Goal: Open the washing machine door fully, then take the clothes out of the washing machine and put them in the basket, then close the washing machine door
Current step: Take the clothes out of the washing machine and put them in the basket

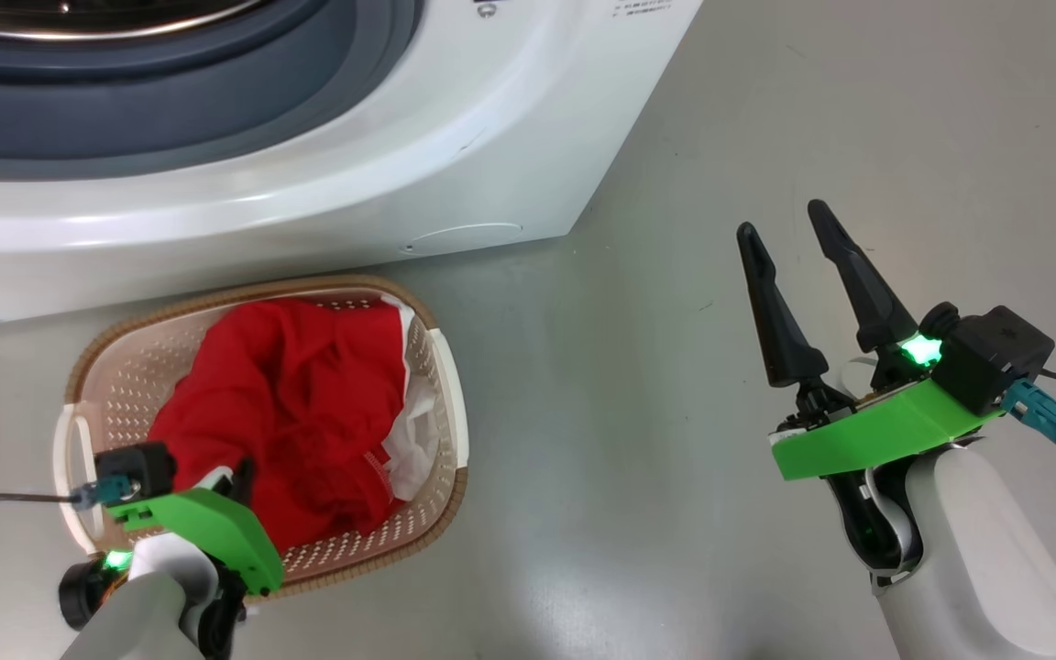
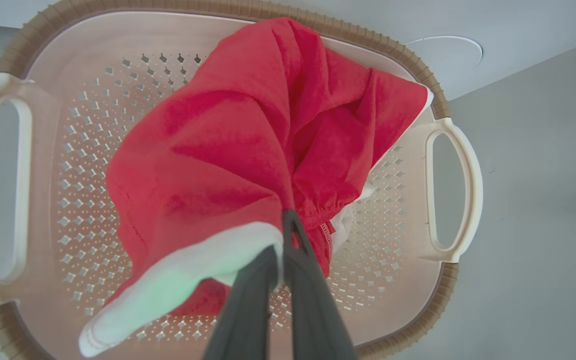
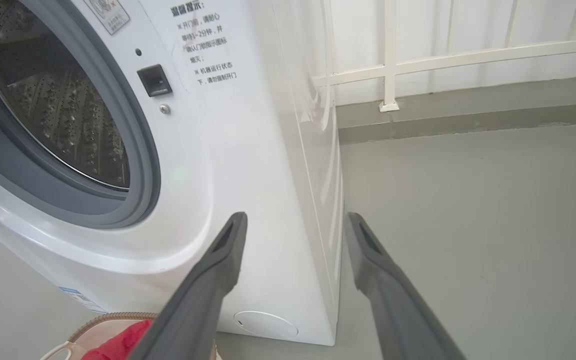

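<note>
Red clothes are lying in basket, left gripper pinching them — rising unreleased is risking dragging them out; right gripper gaping, empty.

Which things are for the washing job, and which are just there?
For the job: washing machine, clothes, basket, left gripper pinching the clothes, right gripper open.
Just there: floor, railing behind.

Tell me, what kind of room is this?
Probably a laundry area, maybe on a balcony: a washer stands on a bare grey floor, a basket of red clothes sits before it, and a white railing runs behind.
</note>
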Tool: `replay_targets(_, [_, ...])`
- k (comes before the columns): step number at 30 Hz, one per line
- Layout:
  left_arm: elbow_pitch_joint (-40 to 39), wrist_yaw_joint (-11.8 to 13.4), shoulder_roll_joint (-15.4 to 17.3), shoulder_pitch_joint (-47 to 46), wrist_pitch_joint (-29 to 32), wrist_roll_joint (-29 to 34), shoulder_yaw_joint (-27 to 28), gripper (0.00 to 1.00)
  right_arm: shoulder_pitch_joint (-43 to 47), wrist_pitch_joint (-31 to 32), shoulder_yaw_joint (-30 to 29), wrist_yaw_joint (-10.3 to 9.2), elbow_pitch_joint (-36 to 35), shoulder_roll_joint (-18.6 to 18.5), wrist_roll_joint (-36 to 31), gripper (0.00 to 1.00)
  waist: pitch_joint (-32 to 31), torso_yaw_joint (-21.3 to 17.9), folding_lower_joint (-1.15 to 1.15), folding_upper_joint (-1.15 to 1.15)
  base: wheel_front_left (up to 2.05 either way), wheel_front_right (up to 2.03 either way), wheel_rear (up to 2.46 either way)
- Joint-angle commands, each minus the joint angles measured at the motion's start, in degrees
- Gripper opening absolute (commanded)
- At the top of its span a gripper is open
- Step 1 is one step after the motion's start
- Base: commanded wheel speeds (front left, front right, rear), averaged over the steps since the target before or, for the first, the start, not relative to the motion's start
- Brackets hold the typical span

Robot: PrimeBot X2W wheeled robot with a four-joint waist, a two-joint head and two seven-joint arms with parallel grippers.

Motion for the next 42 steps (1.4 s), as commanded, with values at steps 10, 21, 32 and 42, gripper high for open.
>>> replay_targets(10, [-0.27, -0.18, 1.83, -1.41, -1.48, -3.6, -2.88, 0.68, -0.13, -0.27, 1.02, 0.09, -0.97, 0.32, 0.07, 1.0, 0.23, 0.24, 0.0, 0.0, 0.0, 0.0, 0.0])
replay_targets(21, [-3.16, -0.18, 4.25, -1.82, -4.91, -4.72, -6.76, 1.0, 0.3, -0.27, 0.75, 0.09, -0.92, 0.57, 0.08, 1.0, -0.38, 0.45, 0.0, 0.0, 0.0, 0.0, 0.0])
replay_targets(32, [-10.82, -0.18, 8.9, 1.79, -6.39, -4.5, -6.63, 1.0, 1.48, -0.27, 0.1, 0.09, -0.78, 0.44, -0.07, 1.0, -2.32, 1.75, 0.0, 0.0, 0.0, 0.0, 0.0])
replay_targets(42, [-18.99, 0.25, 10.23, 6.25, -6.41, 0.36, -2.1, 1.0, 2.19, -0.27, 0.43, 0.09, -0.14, -0.41, 0.27, 1.0, -4.92, 3.02, 0.0, 0.0, 0.0, 0.0, 0.0])
